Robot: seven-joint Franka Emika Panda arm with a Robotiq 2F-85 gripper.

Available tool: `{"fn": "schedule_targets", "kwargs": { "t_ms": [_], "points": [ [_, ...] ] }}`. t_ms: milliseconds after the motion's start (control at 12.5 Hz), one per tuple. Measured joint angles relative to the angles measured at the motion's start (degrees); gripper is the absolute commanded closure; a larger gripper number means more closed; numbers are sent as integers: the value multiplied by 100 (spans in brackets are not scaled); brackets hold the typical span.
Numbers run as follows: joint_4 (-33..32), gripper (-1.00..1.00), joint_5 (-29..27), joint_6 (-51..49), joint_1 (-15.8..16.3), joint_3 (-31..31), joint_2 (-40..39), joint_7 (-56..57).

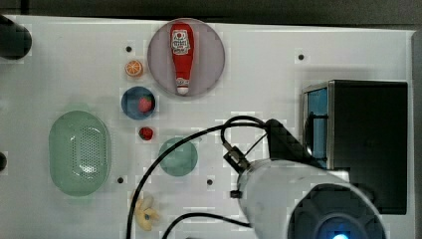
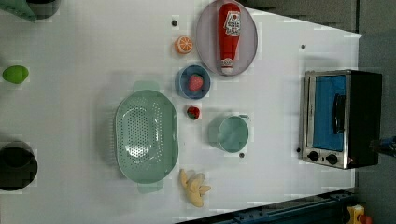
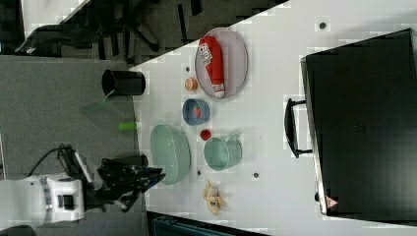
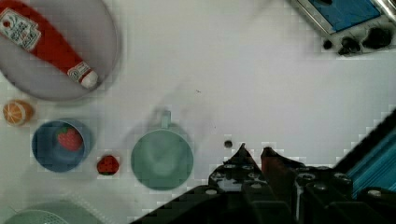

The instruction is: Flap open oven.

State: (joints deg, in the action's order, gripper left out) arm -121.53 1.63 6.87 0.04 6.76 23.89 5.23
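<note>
The oven (image 2: 340, 119) sits at the 3 o'clock edge of the white worktop (image 2: 84, 70) in the left view, its blue glass door shut and facing toward 9 o'clock, the dark bar handle (image 2: 339, 113) running along the door and the black knobs (image 2: 322, 157) at its 6 o'clock end. In the top view the oven (image 1: 368, 144) also holds the 3 o'clock side, close to the worktop's edge, with the arm's white wrist (image 1: 293, 189) crossing in front of its door from about 5 o'clock. A broad bare strip of worktop lies between the oven front and the pale green cup (image 2: 229, 134), so the door side has open room. In the wrist view the gripper (image 4: 254, 156) hangs above bare worktop, its two fingertips drawn close together with only a slim gap and nothing between them, near a small dark hole (image 4: 228, 143). Further toward 9 o'clock in the left view stand the green colander (image 2: 145, 135), the blue bowl (image 2: 193, 82) holding a strawberry, and the plate (image 2: 205, 32) carrying the ketchup bottle (image 2: 229, 35); a banana (image 2: 194, 187) lies near the 6 o'clock edge.
</note>
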Motion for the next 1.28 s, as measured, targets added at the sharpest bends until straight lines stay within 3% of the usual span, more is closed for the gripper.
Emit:
{"fn": "schedule_targets", "kwargs": {
  "t_ms": [480, 720, 1280],
  "points": [
    [-638, 65, 619, 1295, -172, 641, -222, 2501],
    [-873, 65, 628, 2091, -249, 1020, -588, 3491],
    [-884, 65, 773, 3574, -355, 1689, -1858, 4728]
  ]
}}
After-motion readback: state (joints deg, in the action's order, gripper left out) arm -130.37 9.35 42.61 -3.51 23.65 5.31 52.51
